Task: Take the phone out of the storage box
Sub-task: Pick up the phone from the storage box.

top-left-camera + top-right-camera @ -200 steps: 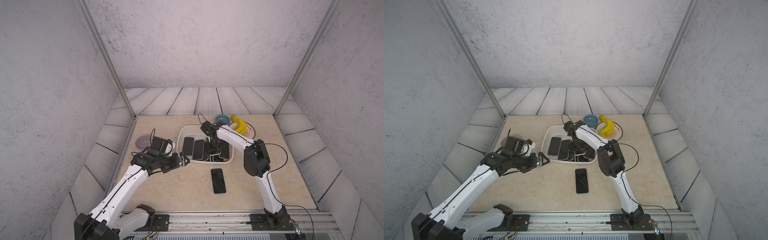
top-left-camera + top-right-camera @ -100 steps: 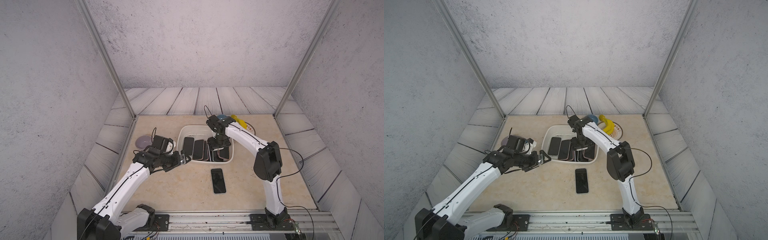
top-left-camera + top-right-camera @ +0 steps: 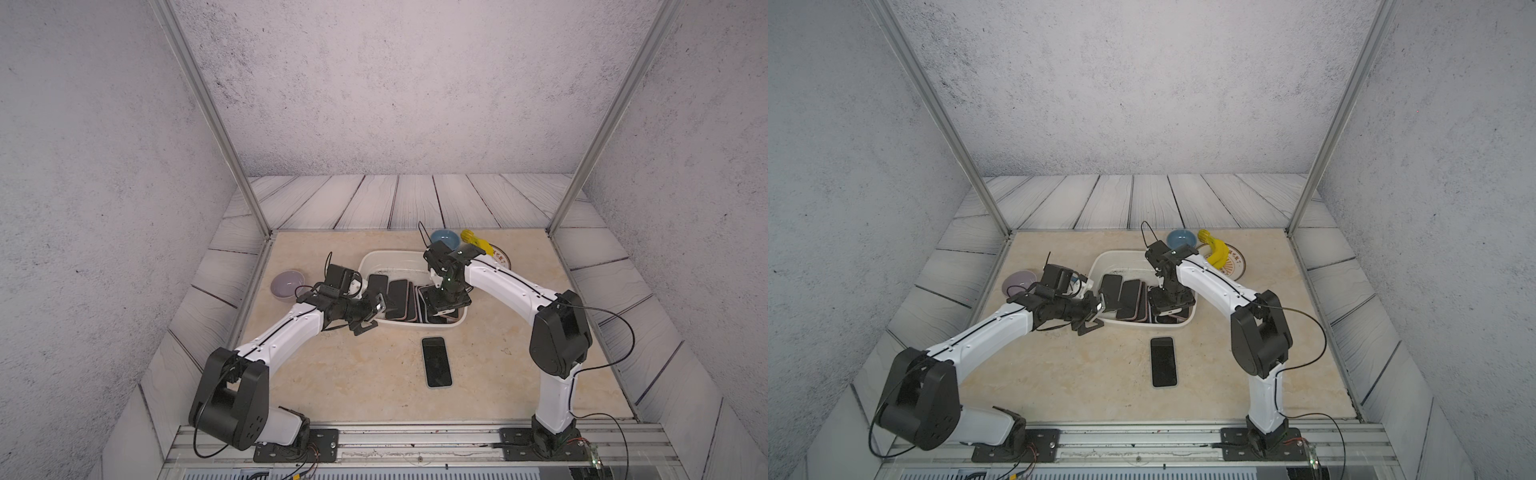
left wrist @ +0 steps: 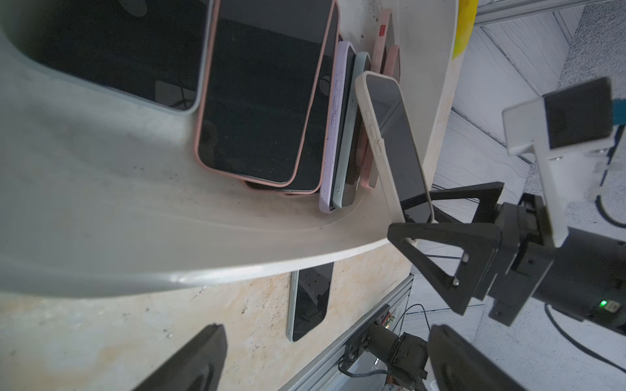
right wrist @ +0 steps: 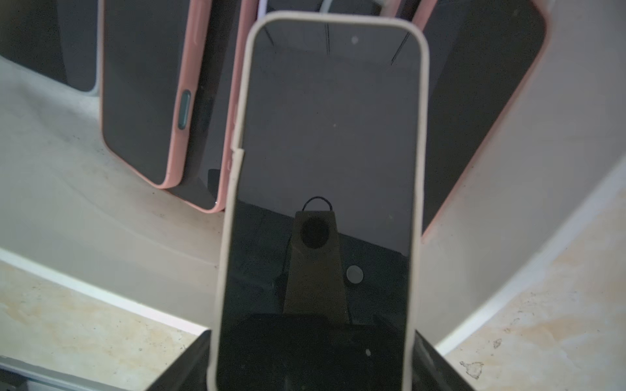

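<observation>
Starting with the top views, the phone is seen clamped at one short end in the right gripper, tilted over the right side of the box and not yet clear of it. The left gripper is held wide apart and empty at the box's near-left corner. A loose phone lies on the table just in front of the box — a set-down could land on it.

From the left wrist, the free end of the phone is shown low beside the stack; whether it touches cannot be told. If it were drawn out flat, neighbours could be dragged or the rim caught, and the box shifted.

From the right wrist, only the end of the phone is shown pinched — with so short a hold, it could pivot or slip.

Against a second ago, the right gripper has been carried rightward and its arm swung outward; the left gripper has moved rightward and lower, and the loose phone is unchanged.
</observation>
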Robot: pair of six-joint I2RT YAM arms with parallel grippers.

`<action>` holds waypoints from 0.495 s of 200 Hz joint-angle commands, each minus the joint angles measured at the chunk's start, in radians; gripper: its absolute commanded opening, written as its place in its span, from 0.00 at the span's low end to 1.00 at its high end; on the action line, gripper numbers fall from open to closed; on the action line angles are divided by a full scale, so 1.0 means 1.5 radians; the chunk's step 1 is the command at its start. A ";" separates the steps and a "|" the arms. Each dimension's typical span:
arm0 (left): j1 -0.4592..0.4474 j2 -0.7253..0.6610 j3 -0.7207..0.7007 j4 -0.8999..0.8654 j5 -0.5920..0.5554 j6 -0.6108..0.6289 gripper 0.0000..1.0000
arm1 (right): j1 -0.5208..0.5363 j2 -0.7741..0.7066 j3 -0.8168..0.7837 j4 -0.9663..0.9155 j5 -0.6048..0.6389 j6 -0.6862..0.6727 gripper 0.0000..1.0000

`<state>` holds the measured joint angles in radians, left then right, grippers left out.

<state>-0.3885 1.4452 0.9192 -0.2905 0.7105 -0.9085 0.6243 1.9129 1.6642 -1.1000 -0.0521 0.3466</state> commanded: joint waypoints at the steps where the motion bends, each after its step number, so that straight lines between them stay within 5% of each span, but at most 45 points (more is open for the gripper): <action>1: -0.002 0.031 0.031 0.082 0.042 -0.045 1.00 | -0.002 -0.059 -0.015 0.021 -0.027 -0.003 0.55; 99: -0.080 0.167 0.096 0.181 0.061 -0.127 0.89 | -0.003 -0.213 -0.172 0.128 -0.131 0.034 0.53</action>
<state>-0.4732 1.6520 1.0332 -0.0753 0.7803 -1.0561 0.6231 1.6672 1.4391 -0.9821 -0.1791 0.3683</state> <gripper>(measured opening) 0.900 0.797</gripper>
